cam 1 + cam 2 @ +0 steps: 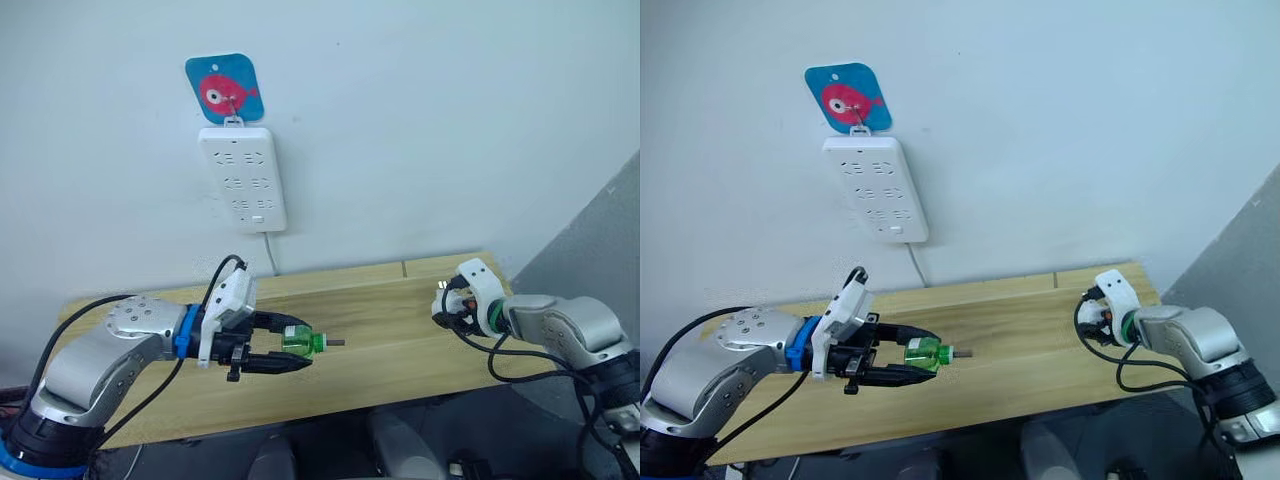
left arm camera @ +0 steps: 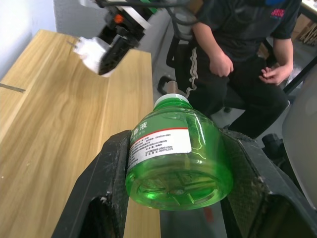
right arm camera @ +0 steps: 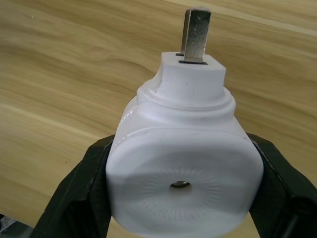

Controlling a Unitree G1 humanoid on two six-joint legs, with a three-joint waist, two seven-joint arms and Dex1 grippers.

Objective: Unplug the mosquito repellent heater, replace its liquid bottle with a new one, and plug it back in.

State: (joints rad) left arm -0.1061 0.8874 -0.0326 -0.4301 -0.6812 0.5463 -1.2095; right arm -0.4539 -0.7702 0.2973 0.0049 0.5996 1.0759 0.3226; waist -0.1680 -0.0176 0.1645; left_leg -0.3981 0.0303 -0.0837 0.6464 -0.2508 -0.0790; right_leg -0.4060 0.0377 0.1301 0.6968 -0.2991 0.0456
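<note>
Green liquid bottle [image 1: 302,342] sitting clamped in left gripper [image 1: 290,347] at lower centre; right gripper [image 3: 178,198] clamping white mosquito repellent heater [image 3: 182,168] over wooden table [image 1: 380,340].

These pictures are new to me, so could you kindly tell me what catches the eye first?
The green liquid bottle stands out, clamped in the left gripper above the wooden table. Opposite, the right gripper holds the white heater, unplugged. On the wall hangs a white power strip under a fish-picture hook.

A pale wall [image 1: 430,120] rises behind a wooden table [image 1: 390,340].
</note>
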